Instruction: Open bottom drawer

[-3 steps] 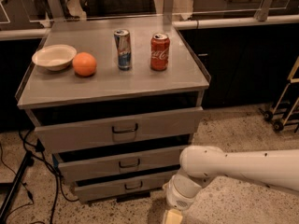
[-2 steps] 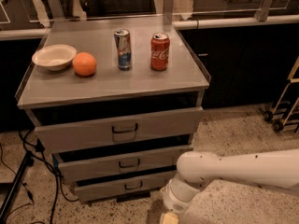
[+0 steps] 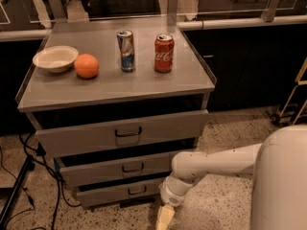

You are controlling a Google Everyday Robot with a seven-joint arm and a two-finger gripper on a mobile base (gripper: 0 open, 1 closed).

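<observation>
Camera view: gripper (image 3: 164,217) low near bottom drawer (image 3: 108,193); red can (image 3: 164,53) reads Coca-Cola.

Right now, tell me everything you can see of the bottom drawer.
The bottom drawer is the lowest of three. It has a shallow grey metal front with a small dark loop handle at its middle. It sits level, just above the floor, with a dark gap above it, and looks shut or nearly so. The arm's wrist hides its right end. The gripper hangs below and right of the handle, not on it.
</observation>
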